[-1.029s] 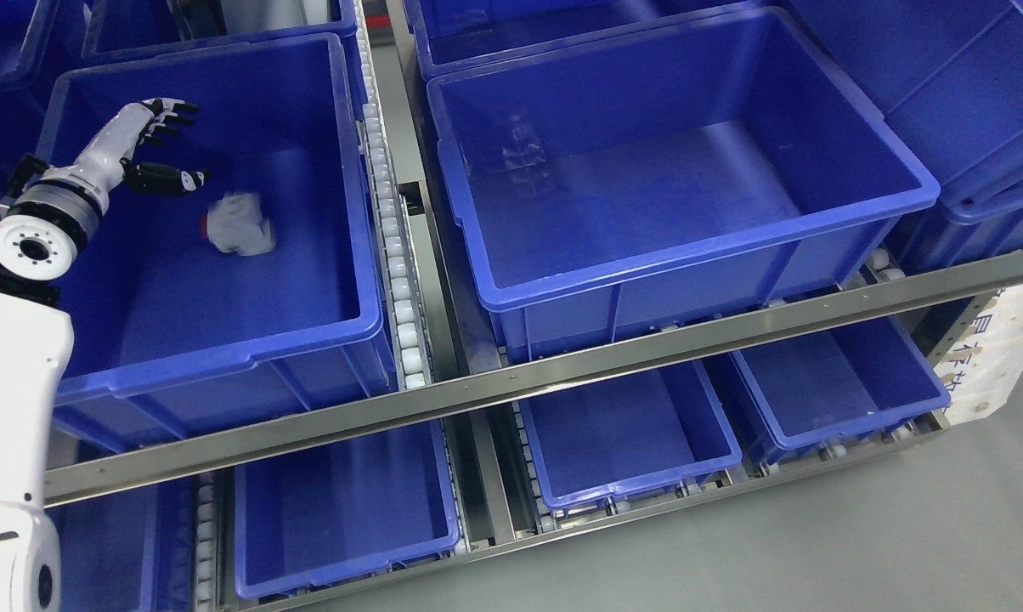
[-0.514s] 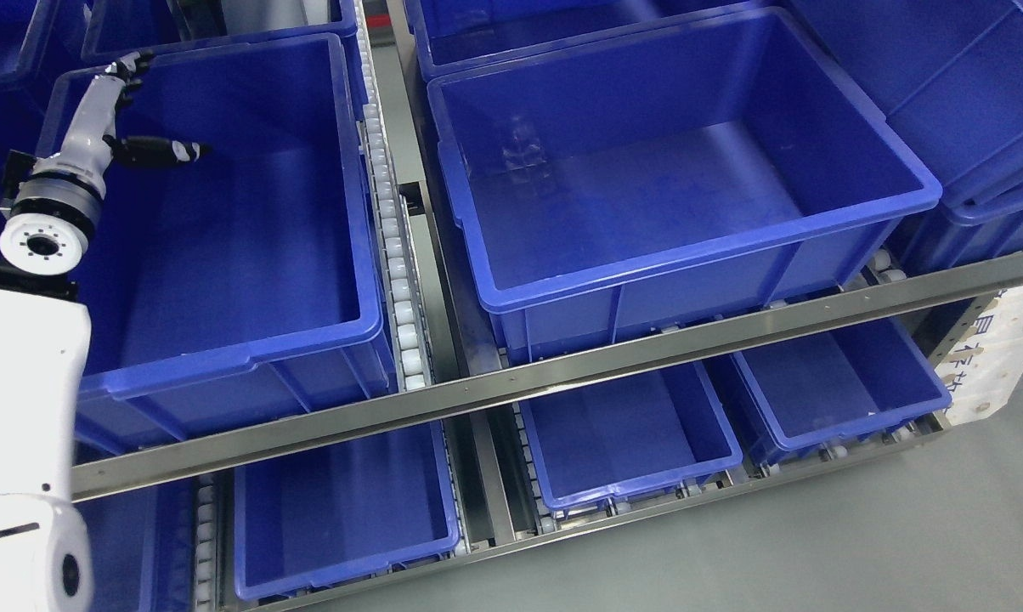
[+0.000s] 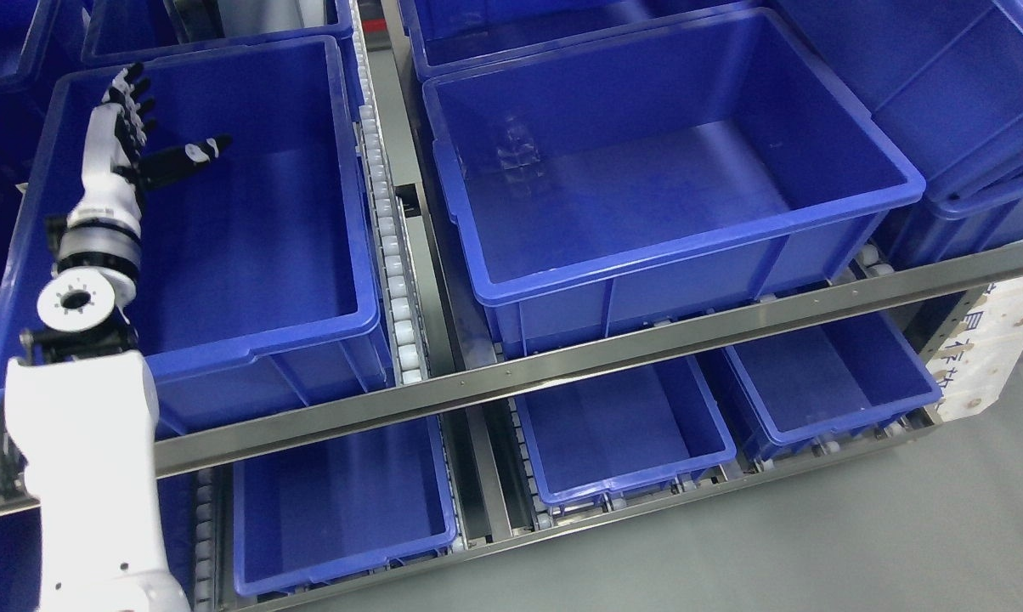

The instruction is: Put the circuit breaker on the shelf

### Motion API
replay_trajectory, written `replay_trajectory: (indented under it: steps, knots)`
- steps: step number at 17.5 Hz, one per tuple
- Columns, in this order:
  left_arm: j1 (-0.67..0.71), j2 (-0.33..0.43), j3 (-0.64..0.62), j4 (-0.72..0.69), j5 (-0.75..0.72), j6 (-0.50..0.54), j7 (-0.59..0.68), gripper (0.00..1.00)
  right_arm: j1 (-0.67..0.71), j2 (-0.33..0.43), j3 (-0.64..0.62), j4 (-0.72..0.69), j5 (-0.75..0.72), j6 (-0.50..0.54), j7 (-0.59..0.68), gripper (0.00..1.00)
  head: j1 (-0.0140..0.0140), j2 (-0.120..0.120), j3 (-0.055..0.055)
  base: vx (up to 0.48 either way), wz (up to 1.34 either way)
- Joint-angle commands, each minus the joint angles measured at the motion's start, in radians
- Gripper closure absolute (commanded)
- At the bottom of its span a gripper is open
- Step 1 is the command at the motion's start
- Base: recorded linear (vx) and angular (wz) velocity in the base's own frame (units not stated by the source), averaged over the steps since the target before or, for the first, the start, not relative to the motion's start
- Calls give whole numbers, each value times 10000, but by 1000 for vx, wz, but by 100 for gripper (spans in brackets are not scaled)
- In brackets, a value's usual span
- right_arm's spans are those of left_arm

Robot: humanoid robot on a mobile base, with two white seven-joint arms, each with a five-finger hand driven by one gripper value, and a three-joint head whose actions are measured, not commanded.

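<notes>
Since half a second ago, my left hand (image 3: 125, 127) has drawn back toward me and now stands upright over the left side of the left bin (image 3: 248, 319), while the camera has shifted a little so the whole rack sits differently in view. A second ago a white, blurred circuit breaker showed in that bin just below the hand; it does not show in the current view, and I cannot tell where in the bin it lies.

Largest in view, the metal shelf (image 3: 562, 361) runs across the picture on a slant, its steel front rail separating an upper and a lower tier of blue bins. On the upper tier the big right bin (image 3: 690, 246) sits beside the left one, with a roller track (image 3: 392, 263) between them. More blue bins stand behind both. On the lower tier three smaller bins (image 3: 622, 484) rest on rollers above the grey floor (image 3: 817, 544).

My left arm (image 3: 95, 459) rises from the lower left corner, white forearm then ringed wrist, crossing the left bin's near rim. The hand is empty, fingers (image 3: 129, 89) extended upward and thumb jutting out to the right. My right arm is out of frame.
</notes>
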Motion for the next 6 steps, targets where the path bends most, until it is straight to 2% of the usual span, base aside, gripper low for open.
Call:
replay_trajectory:
  steps: [1,6]
  knots:
    - [2163,-1041,604,-5463,461,383,41,0,0,-175,199,0,0,595,-1,0,0,0,0,-94,-20]
    - [2226,-1041,266,-5509,476,383,26,0,0,-175,199,0,0,595,-1,0,0,0,0,-127,34]
